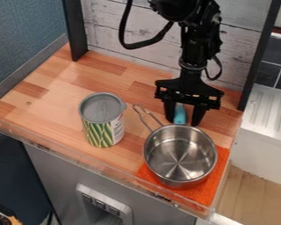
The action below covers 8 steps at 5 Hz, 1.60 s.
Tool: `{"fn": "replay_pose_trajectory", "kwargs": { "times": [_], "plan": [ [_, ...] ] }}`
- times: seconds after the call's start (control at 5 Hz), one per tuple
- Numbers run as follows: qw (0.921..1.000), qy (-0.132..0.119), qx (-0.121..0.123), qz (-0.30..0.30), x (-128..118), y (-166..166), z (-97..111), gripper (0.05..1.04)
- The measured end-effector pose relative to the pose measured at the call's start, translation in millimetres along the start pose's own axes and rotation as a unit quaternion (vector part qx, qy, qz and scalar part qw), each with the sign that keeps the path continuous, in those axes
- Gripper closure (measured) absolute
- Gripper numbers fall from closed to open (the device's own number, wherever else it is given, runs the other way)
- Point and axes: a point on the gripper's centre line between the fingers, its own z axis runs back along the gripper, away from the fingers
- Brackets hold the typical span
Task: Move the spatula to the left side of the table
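Blue handle (179, 114), pot (181, 154), can (102, 119): one each

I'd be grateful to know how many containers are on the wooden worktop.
2: the steel pot on the orange cloth, and the can left of it in the picture.

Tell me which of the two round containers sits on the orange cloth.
The silver metal saucepan with the long handle; the tall green-patterned can stands on bare wood.

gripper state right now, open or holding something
Gripper: open, fingers apart with the blue handle between them and a gap on one side, so not clamped on it.
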Motion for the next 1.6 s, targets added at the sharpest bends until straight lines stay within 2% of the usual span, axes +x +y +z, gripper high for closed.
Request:
{"fn": "replay_pose_trajectory", "kwargs": {
  "times": [0.2, 0.4, 0.6, 0.8, 1.0, 1.2, 1.4, 1.6],
  "plan": [
    [1.0000, 0.000, -0.001, -0.002, -3, -1, 0, 0.736],
    [0.9999, 0.003, -0.014, -0.005, -3, 0, 4, 0.756],
    [0.9991, -0.015, -0.037, 0.010, 5, 12, 30, 0.756],
    [0.9978, -0.049, -0.039, 0.020, 10, 38, 71, 0.756],
    [0.9958, -0.068, -0.035, 0.051, 11, 86, 102, 0.756],
    [0.9962, -0.041, -0.007, 0.077, 2, 131, 105, 0.756],
    [0.9965, -0.023, 0.000, 0.080, -8, 190, 103, 0.756],
    [0.9979, -0.001, 0.013, 0.063, -15, 231, 83, 0.756]
  ]
}}
